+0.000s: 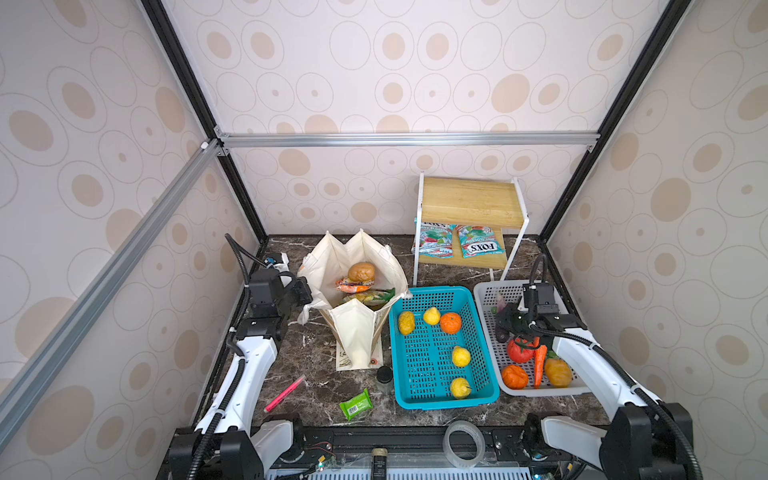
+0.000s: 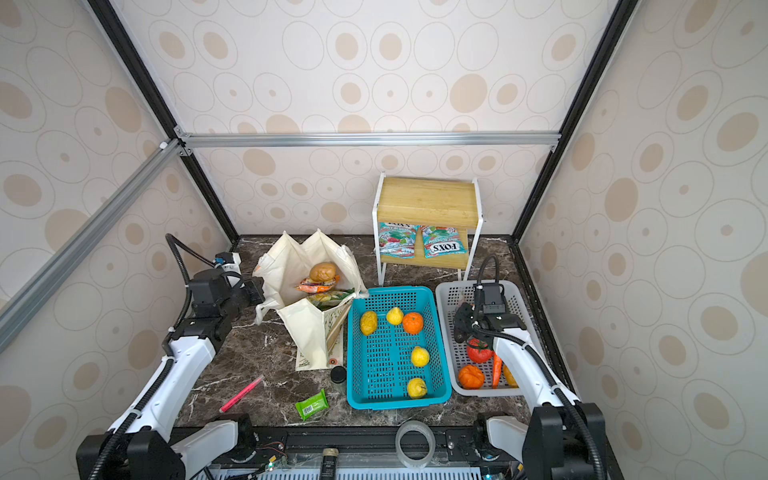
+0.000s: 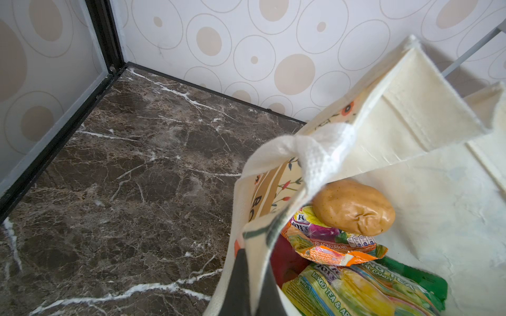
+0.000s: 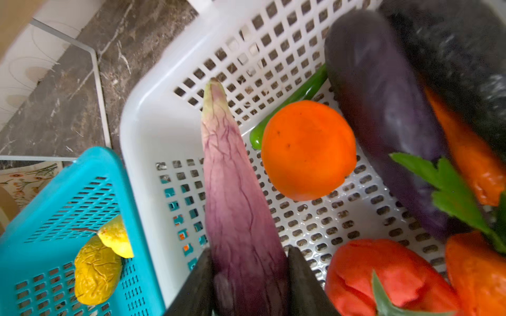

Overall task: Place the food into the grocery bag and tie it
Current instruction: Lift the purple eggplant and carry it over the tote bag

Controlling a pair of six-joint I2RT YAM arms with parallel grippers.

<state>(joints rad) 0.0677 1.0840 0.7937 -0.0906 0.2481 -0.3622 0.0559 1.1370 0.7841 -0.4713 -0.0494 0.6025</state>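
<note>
A roll of clear tape (image 1: 463, 444) is lying at the table's front edge, closest to the top camera. Behind it, the grocery bag (image 1: 357, 332) is standing open on the marble table (image 1: 316, 353), just beside the blue basket (image 1: 446, 402). The bag is holding a brown potato (image 1: 361, 272) on top of an orange snack packet (image 1: 353, 286) and a green snack packet (image 1: 372, 296). The left gripper (image 3: 246, 262) is pinching the bag's left-hand rim, its fingers closed together on the fabric. The right gripper (image 4: 246, 273) is reaching into the white basket (image 1: 490, 286), its fingers clamping a purple tapered vegetable (image 4: 230, 177) from both sides, beside an orange fruit (image 4: 308, 150) and a dark eggplant (image 4: 383, 109).
</note>
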